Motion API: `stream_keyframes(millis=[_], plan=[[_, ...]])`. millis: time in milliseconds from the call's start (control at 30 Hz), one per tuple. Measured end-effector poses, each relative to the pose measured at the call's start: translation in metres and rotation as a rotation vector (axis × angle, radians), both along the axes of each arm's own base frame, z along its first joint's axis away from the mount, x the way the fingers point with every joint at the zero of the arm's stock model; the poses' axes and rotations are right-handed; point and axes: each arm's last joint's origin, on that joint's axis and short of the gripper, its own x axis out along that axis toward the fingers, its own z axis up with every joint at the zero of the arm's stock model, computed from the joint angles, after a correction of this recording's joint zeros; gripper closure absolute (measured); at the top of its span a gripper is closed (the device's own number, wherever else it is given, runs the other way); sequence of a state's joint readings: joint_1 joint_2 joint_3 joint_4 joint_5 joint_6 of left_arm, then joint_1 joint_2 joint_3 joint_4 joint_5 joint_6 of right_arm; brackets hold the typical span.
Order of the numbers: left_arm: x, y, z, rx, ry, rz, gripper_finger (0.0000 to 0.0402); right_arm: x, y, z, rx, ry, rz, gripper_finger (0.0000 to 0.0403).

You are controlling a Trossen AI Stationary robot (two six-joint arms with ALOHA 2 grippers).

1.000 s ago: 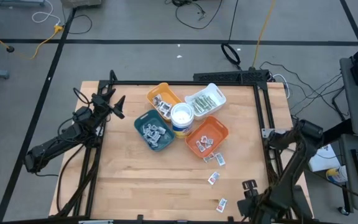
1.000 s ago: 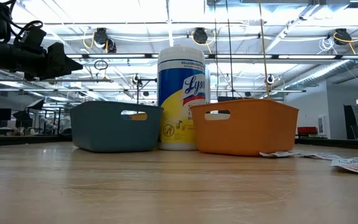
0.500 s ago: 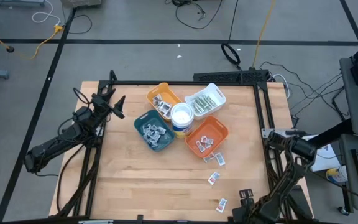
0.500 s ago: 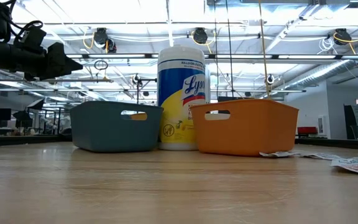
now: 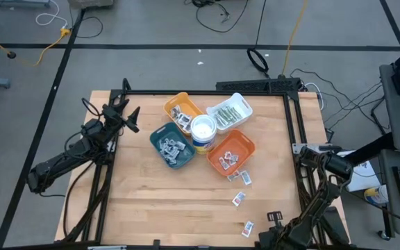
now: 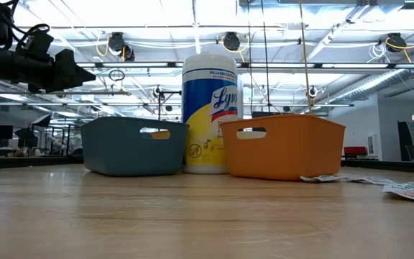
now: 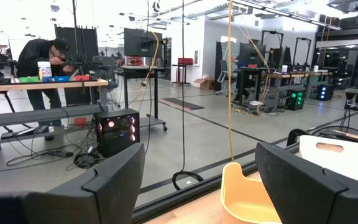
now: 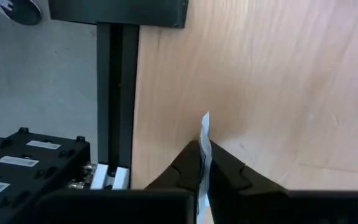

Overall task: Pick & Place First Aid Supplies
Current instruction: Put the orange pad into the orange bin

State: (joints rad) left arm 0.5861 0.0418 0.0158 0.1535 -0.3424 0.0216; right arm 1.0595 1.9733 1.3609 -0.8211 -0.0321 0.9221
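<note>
White packet [image 8: 204, 144] on edge, pinched in jaws.

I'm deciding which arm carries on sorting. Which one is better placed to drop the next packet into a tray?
The right. Its fingers are shut on a white packet at the table's near right edge. The left gripper is open and holds nothing, over the table's left side, away from the loose packets.

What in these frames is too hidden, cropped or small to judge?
- The packet pinched edge-on in the right gripper: its markings, right wrist view.
- Teal tray and orange tray contents, low view: walls hide them.
- Packet prints in the yellow tray, high view: too small.
- Loose packet, low view: cut by the picture's edge.
</note>
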Motion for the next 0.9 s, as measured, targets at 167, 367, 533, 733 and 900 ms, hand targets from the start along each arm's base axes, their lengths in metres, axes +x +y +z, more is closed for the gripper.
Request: stream_keyframes(millis=[167, 367, 533, 733, 900], plan=[[0.000, 0.000, 0.000, 0.000, 0.000, 0.000, 0.0094, 0.008, -0.010, 0.012, 0.011, -0.011, -0.052, 0.0398], [0.000, 0.000, 0.000, 0.000, 0.000, 0.000, 0.0094, 0.014, -0.034, 0.050, 0.040, -0.029, -0.105, 0.0400], [0.000, 0.000, 0.000, 0.000, 0.000, 0.000, 0.0094, 0.015, -0.061, 0.084, 0.050, -0.038, -0.153, 0.0400], [0.000, 0.000, 0.000, 0.000, 0.000, 0.000, 0.0094, 0.013, -0.088, 0.109, 0.037, -0.033, -0.188, 0.0401], [0.000, 0.000, 0.000, 0.000, 0.000, 0.000, 0.0094, 0.022, -0.104, 0.114, 0.035, -0.037, -0.205, 0.0401]])
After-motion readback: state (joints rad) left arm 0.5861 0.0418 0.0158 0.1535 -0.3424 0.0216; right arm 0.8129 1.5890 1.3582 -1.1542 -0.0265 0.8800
